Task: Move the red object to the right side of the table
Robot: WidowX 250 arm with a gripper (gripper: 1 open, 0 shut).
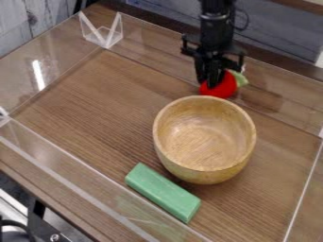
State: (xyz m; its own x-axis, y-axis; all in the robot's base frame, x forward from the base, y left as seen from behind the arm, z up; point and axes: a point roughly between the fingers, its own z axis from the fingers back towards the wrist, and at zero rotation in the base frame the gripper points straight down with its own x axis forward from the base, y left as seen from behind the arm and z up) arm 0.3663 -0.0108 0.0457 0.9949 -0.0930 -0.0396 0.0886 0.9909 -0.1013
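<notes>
The red object (222, 87) is a small bright-red ball with a green leafy tip on its right side. It sits low over the brown wood-grain table (101, 104), just behind the wooden bowl's far rim. My black gripper (214, 77) points straight down from above and is shut on the red object's top. Whether the ball touches the tabletop I cannot tell.
A round wooden bowl (205, 139) stands right of centre, close in front of the gripper. A flat green rectangular block (161, 191) lies near the front wall. Low clear acrylic walls (76, 194) edge the table, with a clear folded stand (101, 31) at the back left.
</notes>
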